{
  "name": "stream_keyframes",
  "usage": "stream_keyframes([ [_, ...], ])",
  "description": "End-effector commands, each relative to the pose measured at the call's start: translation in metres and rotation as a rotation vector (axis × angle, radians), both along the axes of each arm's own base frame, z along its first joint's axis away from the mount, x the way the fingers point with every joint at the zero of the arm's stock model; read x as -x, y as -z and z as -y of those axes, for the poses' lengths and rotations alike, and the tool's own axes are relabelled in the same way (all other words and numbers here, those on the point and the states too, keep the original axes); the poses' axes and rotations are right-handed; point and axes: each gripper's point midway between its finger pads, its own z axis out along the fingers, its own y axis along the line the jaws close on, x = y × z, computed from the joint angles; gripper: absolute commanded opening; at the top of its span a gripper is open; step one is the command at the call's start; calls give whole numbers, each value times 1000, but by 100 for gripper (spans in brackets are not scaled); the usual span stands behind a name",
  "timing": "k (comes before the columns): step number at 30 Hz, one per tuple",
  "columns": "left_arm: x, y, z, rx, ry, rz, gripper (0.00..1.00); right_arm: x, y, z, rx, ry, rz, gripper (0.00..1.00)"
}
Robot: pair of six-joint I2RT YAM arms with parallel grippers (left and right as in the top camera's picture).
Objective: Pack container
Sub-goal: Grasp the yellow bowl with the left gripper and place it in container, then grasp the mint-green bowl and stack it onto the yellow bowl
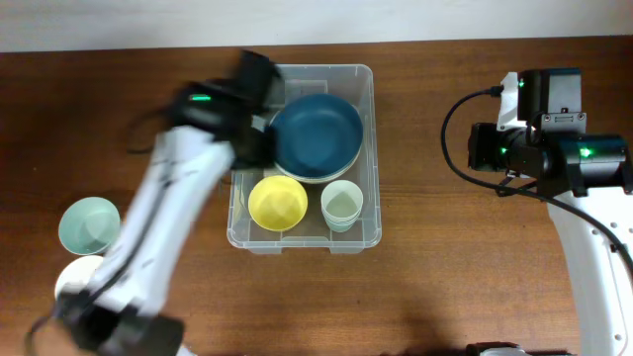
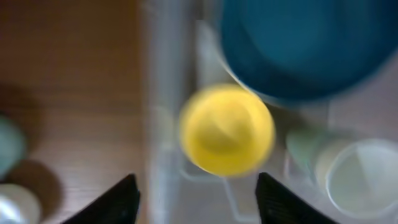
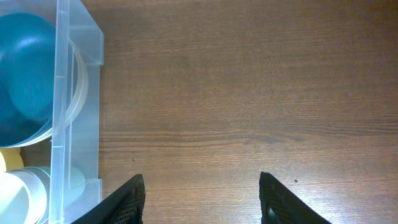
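Observation:
The clear plastic container stands mid-table and holds a dark blue bowl, a yellow bowl and pale green cups. My left gripper is over the container's left rim, open and empty; its blurred wrist view shows the yellow bowl, blue bowl and a cup between and beyond the jaws. My right gripper is open and empty over bare wood, right of the container.
A pale green bowl and a white bowl sit on the table at the left, partly under my left arm. The right arm's body is at the right side.

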Motion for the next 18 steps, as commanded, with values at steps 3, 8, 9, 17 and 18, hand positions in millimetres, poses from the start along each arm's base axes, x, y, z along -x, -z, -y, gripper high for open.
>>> stream_keyframes([
  [3, 1, -56, -122, -68, -320, 173, 70, -1, -1, 5, 12, 22, 5, 54],
  [8, 9, -19, -210, -95, -567, 75, 71, -1, -1, 5, 12, 22, 5, 54],
  [9, 10, -6, -223, -98, -602, 49, 72, -1, -1, 5, 12, 22, 5, 54],
  [17, 14, 132, -256, -2, -704, -245, 72, -1, -1, 5, 12, 22, 4, 54],
  [18, 16, 146, -258, -4, -707, -284, 72, -1, -1, 5, 12, 22, 4, 54],
])
